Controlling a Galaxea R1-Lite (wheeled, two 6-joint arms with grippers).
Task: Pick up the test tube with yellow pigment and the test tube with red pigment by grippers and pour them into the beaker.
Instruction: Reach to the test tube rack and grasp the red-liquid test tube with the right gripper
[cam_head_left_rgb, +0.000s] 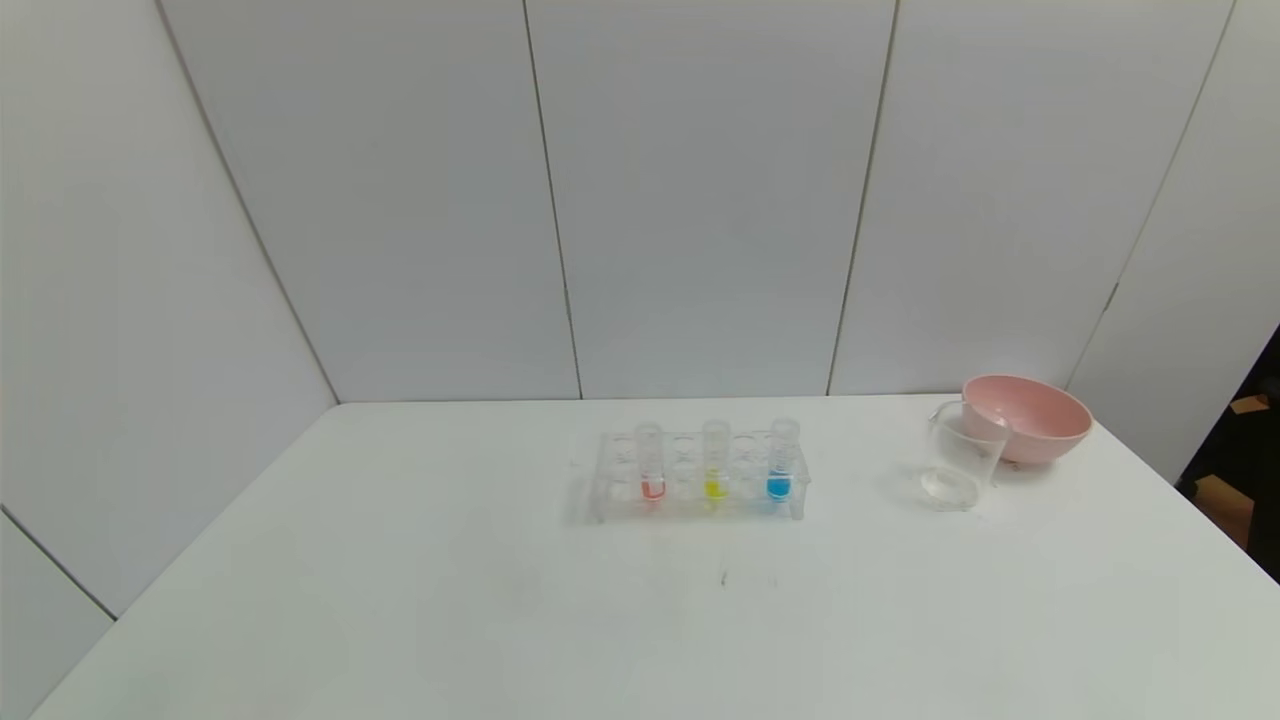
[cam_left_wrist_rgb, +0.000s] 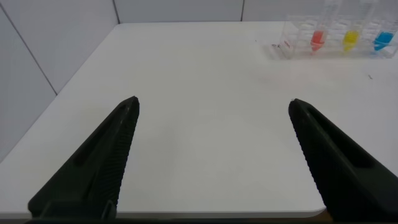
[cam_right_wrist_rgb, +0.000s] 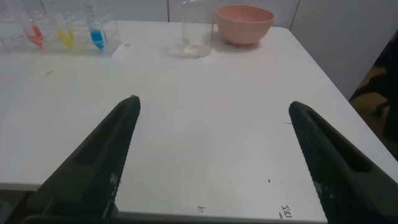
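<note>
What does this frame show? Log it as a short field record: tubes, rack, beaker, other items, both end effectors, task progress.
tubes: red tube, yellow tube, blue tube, all upright in the rack
rack: clear rack, mid-table
beaker: beaker, to the rack's right, beside pink bowl
left end effector: open, over the near table edge, holding nothing
right end effector: open, likewise
progress: nothing picked up yet

Lab-style bench setup. White table (cam_head_left_rgb: 400, 600) enclosed by plain white panel walls (cam_head_left_rgb: 700, 200); clear test tube rack (cam_head_left_rgb: 697, 478) with coloured pigments, glass beaker (cam_head_left_rgb: 962, 457) alongside.
</note>
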